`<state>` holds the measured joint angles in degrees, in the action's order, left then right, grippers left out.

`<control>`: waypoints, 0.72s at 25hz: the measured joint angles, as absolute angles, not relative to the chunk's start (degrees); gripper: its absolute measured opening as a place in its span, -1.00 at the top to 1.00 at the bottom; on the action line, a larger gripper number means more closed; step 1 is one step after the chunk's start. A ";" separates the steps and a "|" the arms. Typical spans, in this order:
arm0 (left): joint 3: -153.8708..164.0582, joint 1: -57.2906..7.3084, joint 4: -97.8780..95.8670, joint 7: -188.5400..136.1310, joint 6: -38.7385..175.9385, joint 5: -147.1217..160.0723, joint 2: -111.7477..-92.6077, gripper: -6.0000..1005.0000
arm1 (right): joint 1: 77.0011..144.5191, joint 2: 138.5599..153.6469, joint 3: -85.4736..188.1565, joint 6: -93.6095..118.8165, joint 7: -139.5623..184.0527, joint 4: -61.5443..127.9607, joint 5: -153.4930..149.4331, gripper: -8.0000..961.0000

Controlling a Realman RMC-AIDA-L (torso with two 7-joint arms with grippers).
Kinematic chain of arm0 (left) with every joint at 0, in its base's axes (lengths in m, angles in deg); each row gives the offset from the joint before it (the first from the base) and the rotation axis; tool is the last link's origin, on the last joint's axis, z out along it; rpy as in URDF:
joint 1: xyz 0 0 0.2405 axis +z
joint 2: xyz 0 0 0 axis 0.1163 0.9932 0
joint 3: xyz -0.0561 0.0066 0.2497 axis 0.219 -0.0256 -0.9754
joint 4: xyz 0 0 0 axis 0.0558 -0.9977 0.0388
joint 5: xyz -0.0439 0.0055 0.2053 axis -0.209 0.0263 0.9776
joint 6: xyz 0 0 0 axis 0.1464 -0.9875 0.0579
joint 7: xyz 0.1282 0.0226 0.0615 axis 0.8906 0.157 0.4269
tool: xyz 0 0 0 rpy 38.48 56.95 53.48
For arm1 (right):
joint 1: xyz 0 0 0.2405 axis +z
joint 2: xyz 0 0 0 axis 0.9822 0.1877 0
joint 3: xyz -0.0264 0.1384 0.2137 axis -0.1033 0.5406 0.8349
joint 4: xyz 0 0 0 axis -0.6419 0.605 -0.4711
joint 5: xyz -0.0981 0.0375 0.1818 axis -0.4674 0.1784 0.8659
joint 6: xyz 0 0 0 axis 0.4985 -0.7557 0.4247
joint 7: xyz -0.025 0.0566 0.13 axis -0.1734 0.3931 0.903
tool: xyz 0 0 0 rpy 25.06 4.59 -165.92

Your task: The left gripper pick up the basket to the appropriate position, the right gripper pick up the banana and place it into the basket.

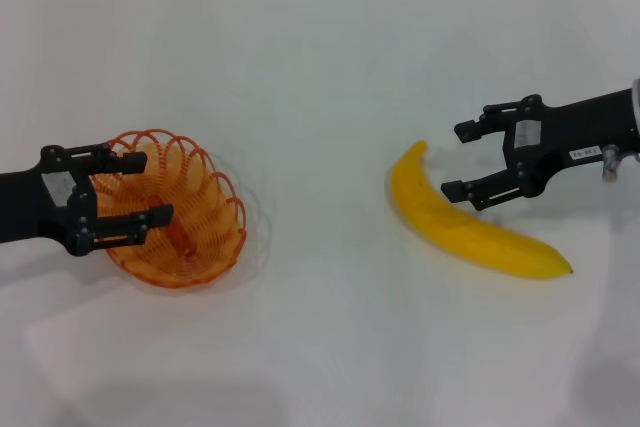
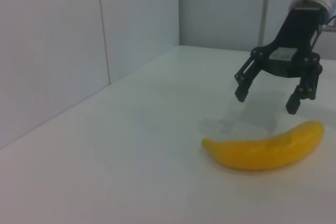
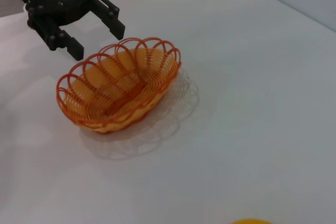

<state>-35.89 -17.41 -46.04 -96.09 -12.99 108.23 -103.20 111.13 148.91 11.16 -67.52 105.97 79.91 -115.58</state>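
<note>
White worktop (image 1: 330, 327), two arms in from opposite sides.

L end effector (image 1: 135, 187): black two-finger claw, at the L side of the worktop, over the near-L rim of the basket (image 1: 215, 212). Fingers spread wide, w/ nothing held. In head view one finger overlaps the top rim, the other lies across the basket's interior. R wrist view shows the same claw (image 3: 97, 35) above and just behind the basket rim, fingertips apart from the wire; can't tell contact for sure.

Basket: small oval, orange looped wire, scalloped rim (image 3: 134, 43). Sits upright on the worktop, L of centre, casts a lacy shadow. Nothing seen inside.

R end effector (image 1: 462, 161): black claw w/ small white labels, in from the R edge. Fingers wide apart, holding nothing. Hangs above the stem-end half of the banana (image 1: 470, 227); L wrist view shows clear air between the fingertips (image 2: 240, 93) and the fruit (image 2: 268, 148).

Banana: single, large, yellow, curved. Lies flat on the worktop, R of centre, stem end pointing up-field toward the far wall, dark tip toward the near-R corner. Well apart from the basket, open worktop between them. Sliver of yellow at the edge of the R wrist view (image 3: 252, 222).

Pale panelled wall (image 2: 52, 51) behind the worktop.
</note>
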 joint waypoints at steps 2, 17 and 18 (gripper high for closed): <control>-35.63 -17.45 -46.10 -96.26 -12.99 108.48 -103.33 -0.47 | 111.13 148.95 11.15 -67.52 105.99 79.91 -115.61 -0.87; -28.11 -18.32 -50.44 -109.30 -12.38 107.20 -103.08 -0.47 | 111.03 149.16 11.15 -66.94 106.09 79.82 -115.64 -0.87; -27.18 -18.71 -51.63 -112.57 -11.69 107.63 -102.75 -0.47 | 111.05 149.16 11.15 -66.93 106.09 79.82 -115.64 -0.87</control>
